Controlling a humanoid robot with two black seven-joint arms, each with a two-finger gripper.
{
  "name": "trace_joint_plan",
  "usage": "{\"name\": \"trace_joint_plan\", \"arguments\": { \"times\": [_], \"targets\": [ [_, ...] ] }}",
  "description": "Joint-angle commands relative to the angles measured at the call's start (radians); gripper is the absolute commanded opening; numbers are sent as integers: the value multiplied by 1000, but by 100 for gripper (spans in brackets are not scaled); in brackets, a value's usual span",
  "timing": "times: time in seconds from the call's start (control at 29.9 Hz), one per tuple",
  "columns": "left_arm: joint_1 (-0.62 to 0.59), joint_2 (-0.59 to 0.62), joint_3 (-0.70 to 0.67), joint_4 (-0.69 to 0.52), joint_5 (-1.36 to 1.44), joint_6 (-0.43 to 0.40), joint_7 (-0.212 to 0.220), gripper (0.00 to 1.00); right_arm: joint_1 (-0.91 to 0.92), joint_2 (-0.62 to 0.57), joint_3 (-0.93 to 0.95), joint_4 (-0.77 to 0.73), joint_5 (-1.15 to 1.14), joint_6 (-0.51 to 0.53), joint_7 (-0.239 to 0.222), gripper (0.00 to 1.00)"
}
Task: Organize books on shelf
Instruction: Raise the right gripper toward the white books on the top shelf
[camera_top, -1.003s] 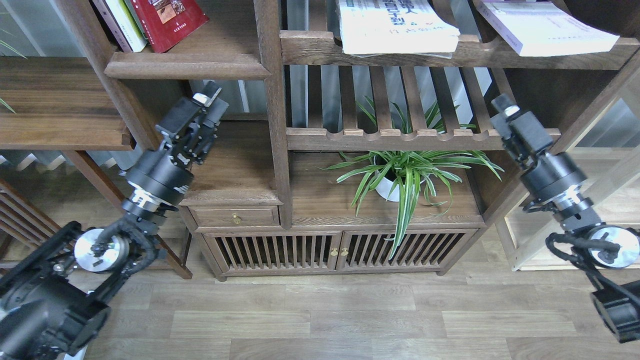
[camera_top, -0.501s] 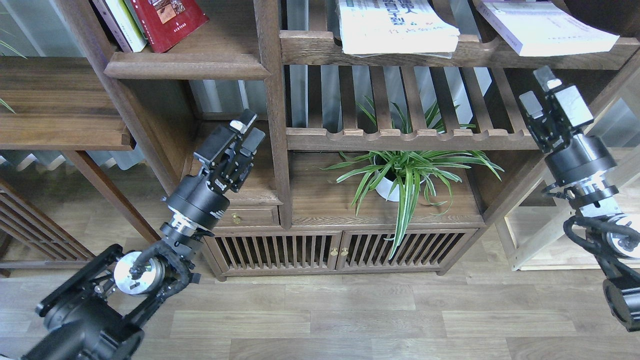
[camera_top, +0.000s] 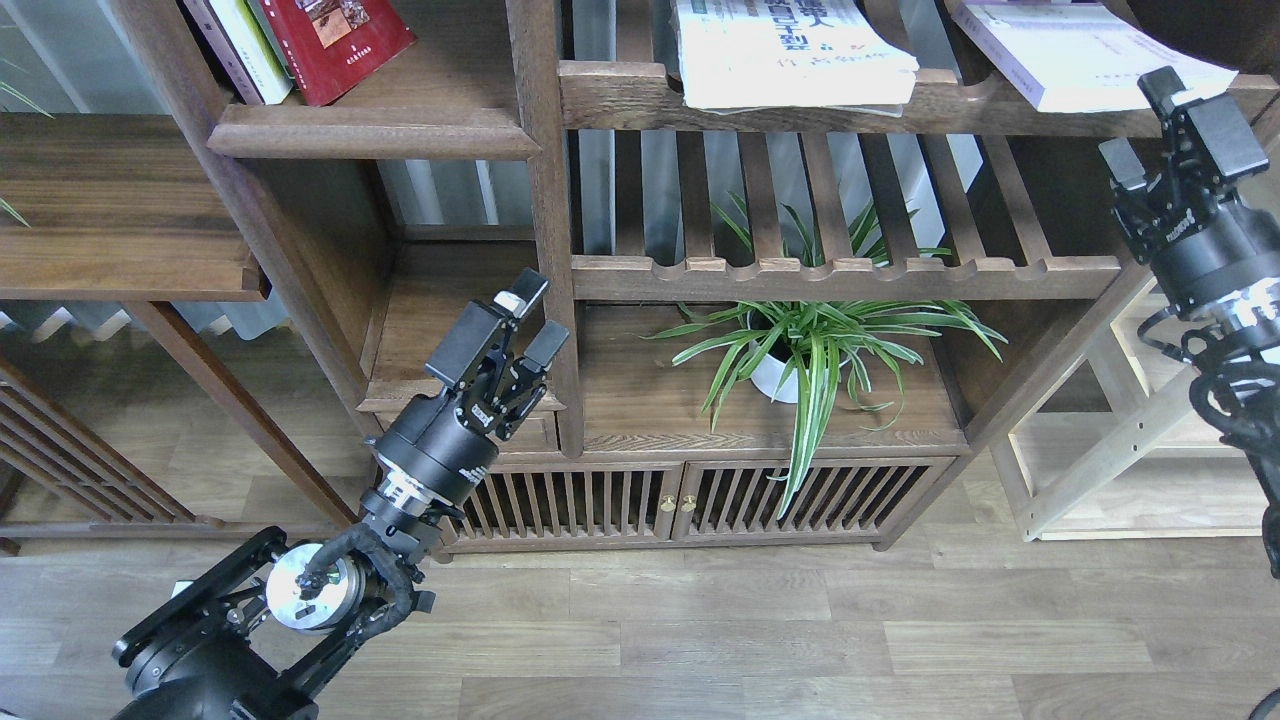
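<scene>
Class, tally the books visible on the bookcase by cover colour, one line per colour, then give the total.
Red: 1, red book
White with green: 2, white and green book, large white book
Pale lavender-white: 1, lavender-white book
Dark spine, colour unclear: 1, dark-spined book
Total: 5

Count: 2 hands, left hand (camera_top: 527, 322) and right hand (camera_top: 1172, 125); 5 books total – 1 red book (camera_top: 340, 40), 1 green-spined book (camera_top: 240, 50) beside it, 1 white book (camera_top: 790, 55), 1 lavender book (camera_top: 1080, 55), 1 dark-spined book; 1 potted plant (camera_top: 810, 345); 2 brass door knobs (camera_top: 676, 504)
</scene>
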Motion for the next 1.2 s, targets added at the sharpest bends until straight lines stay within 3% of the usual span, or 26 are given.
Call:
{"name": "trace_joint_plan", "arguments": {
  "times": [0.0, 0.17, 0.3, 0.7, 1.17],
  "targets": [
    [11, 0, 2, 1, 3, 0, 1, 98, 27, -5, 1, -1, 29, -53, -3, 94],
    [18, 2, 2, 7, 7, 0, 1, 98, 73, -17, 1, -4, 55, -119, -7, 94],
    [20, 3, 0, 9, 18, 0, 1, 98, 93, -15, 3, -8, 61, -184, -47, 94],
    [17, 9, -1, 10, 27, 0, 2, 98, 157, -9, 1, -39, 70, -359, -86, 94],
    [17, 11, -4, 13, 43, 0, 2, 98, 231, -9, 3, -89, 67, -429, -122, 95]
  ]
}}
